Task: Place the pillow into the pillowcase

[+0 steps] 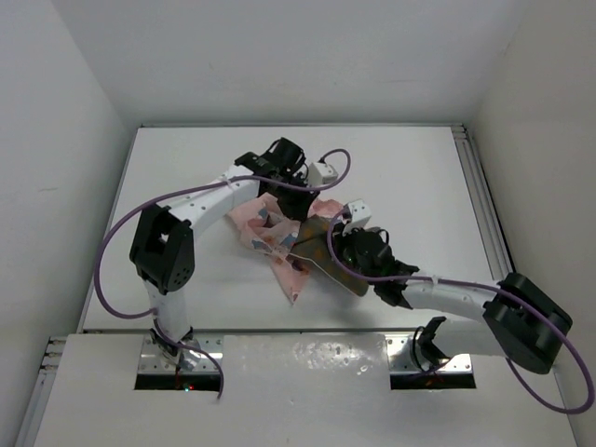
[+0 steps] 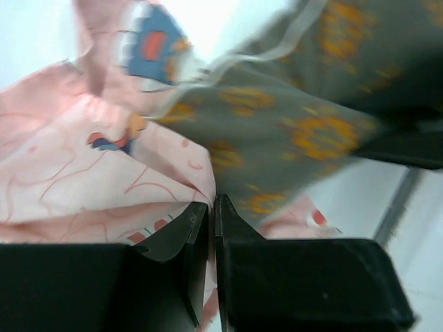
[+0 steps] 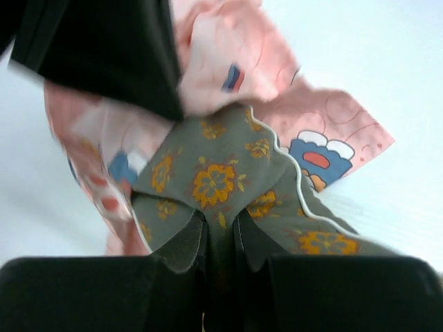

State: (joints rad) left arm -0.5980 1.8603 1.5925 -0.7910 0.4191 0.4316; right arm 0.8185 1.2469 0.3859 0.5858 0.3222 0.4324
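From above you can't make out either tool's jaws; the pillow (image 1: 317, 250) is just a dark patch on the worktop (image 1: 419, 186). Your left tool (image 2: 211, 207) pinches the pillowcase (image 2: 83, 180), nearly shut, just left of the pillow; your right tool (image 3: 220, 225) clamps the pillow's corner. Only the wrist views show its orange flowers (image 3: 214, 183).

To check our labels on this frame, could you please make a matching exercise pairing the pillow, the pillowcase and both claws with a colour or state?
Things:
1. pillow
2. pillowcase
3. left claw
4. right claw

Colour or state:
A. shut on pink cloth
B. olive with orange flowers
C. shut on olive fabric
D. pink with cartoon print

Pairs: 1-B, 2-D, 3-A, 4-C.
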